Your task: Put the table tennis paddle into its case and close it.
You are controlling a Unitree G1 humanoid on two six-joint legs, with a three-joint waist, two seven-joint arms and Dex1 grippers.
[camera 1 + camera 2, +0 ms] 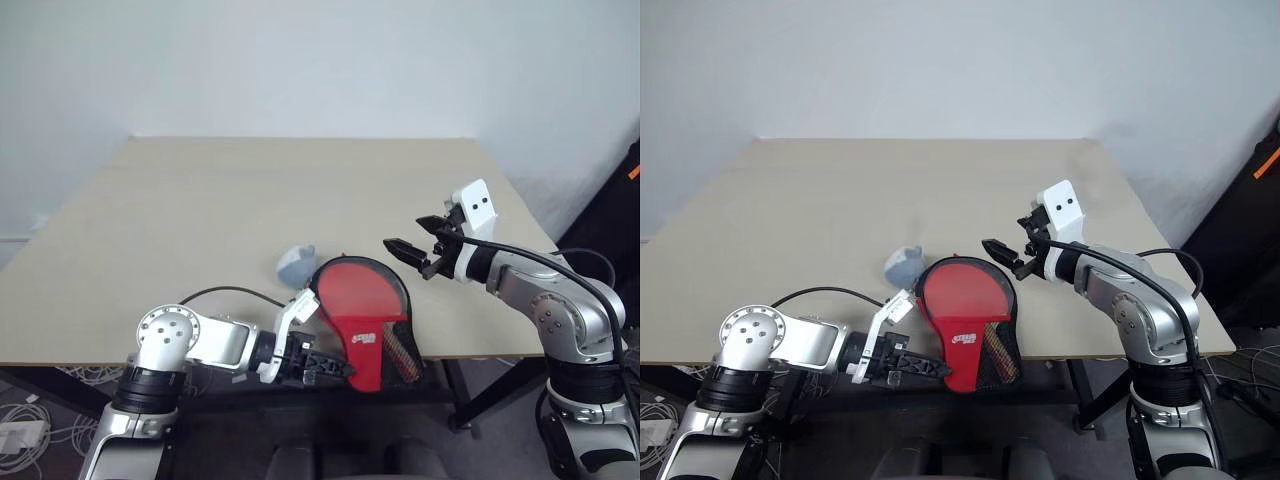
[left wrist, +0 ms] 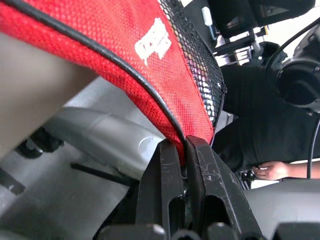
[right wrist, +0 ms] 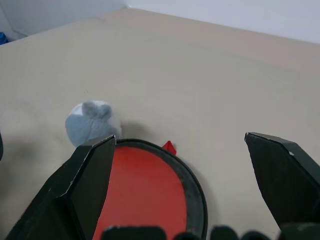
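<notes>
The red case (image 1: 364, 345) with black zip edging, a white logo and a mesh panel (image 1: 402, 348) lies at the table's front edge, its narrow end hanging over it. Inside the round black rim shows a smooth red face (image 1: 358, 288), apparently the paddle's blade. The paddle's handle shows through the mesh panel. At the table edge my left gripper (image 1: 335, 370) is shut on the case's narrow end, and both fingers pinch the red fabric and its black edging (image 2: 182, 145). Above the table, just right of the case's round end, my right gripper (image 1: 405, 233) hovers open and points toward it (image 3: 180, 136).
A small grey plush ball (image 1: 296, 264) rests on the table, touching the case's round end on the left. The beige table (image 1: 250, 200) stretches back to a white wall. A person's hand (image 2: 272, 170) is on my side of the table. Cables lie on the floor at the left (image 1: 25, 420).
</notes>
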